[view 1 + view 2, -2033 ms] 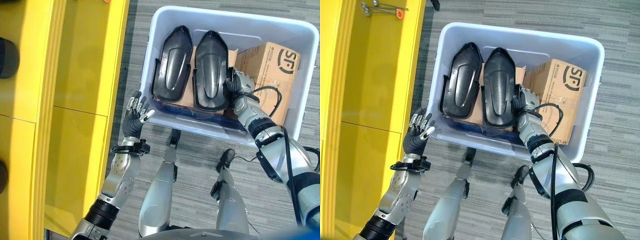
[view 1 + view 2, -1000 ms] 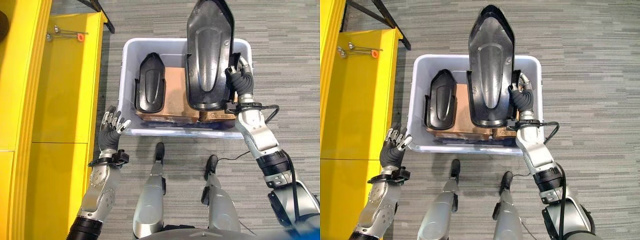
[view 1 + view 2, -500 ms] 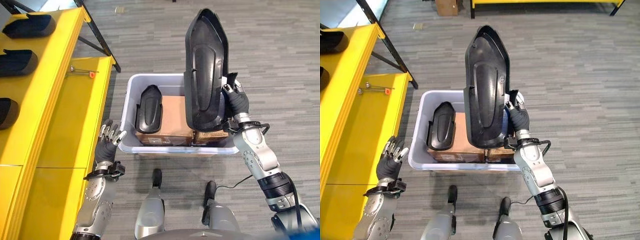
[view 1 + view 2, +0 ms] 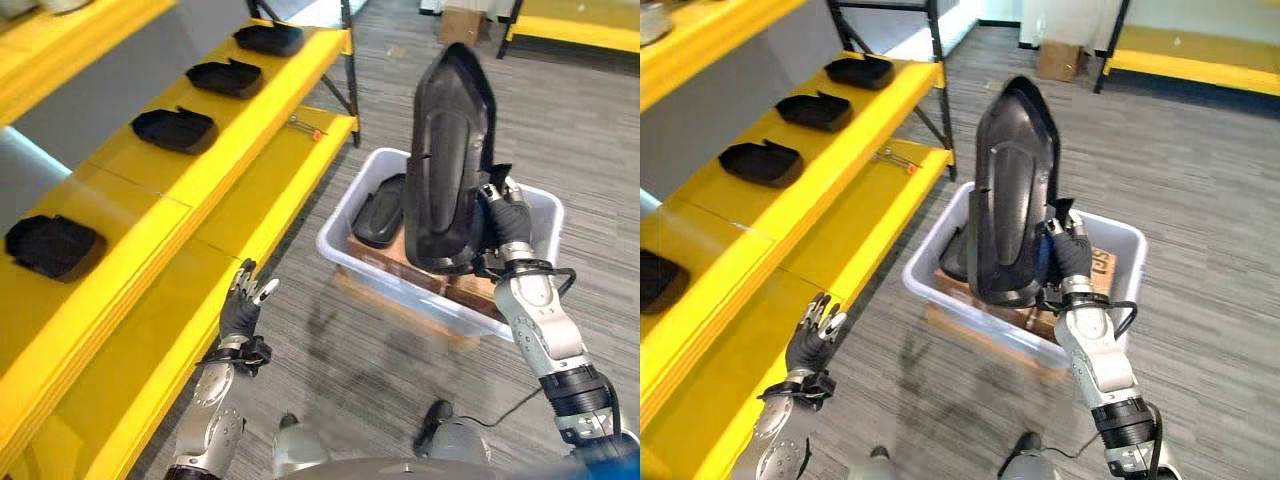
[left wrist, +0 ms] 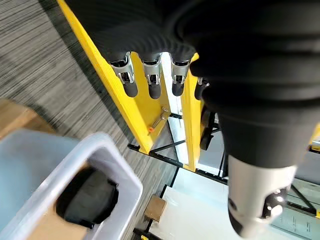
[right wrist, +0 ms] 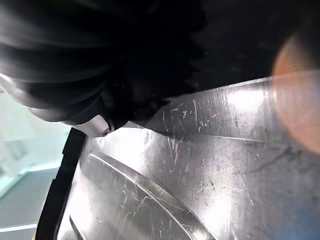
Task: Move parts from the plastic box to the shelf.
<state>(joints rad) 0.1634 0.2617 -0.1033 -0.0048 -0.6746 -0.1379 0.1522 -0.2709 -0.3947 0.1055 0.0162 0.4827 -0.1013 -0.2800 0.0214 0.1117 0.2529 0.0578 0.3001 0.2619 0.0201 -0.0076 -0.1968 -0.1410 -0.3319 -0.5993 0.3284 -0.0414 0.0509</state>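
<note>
My right hand is shut on a long black moulded part, holding it upright by its lower edge above the pale plastic box. Its glossy black surface shows close up in the right wrist view. A second black part lies inside the box on brown cardboard boxes. The yellow shelf runs along the left, with several black parts lying on its middle level. My left hand is open, fingers straight, raised beside the shelf's lower level and holding nothing.
A small tool with an orange tip lies on the shelf's lower level. Black shelf legs stand at the far end. A cardboard box and another yellow shelf stand at the back on grey carpet floor.
The camera has swung up and left, so the shelf's middle level with its parts has come into view. My right hand still holds the black part above the box.
</note>
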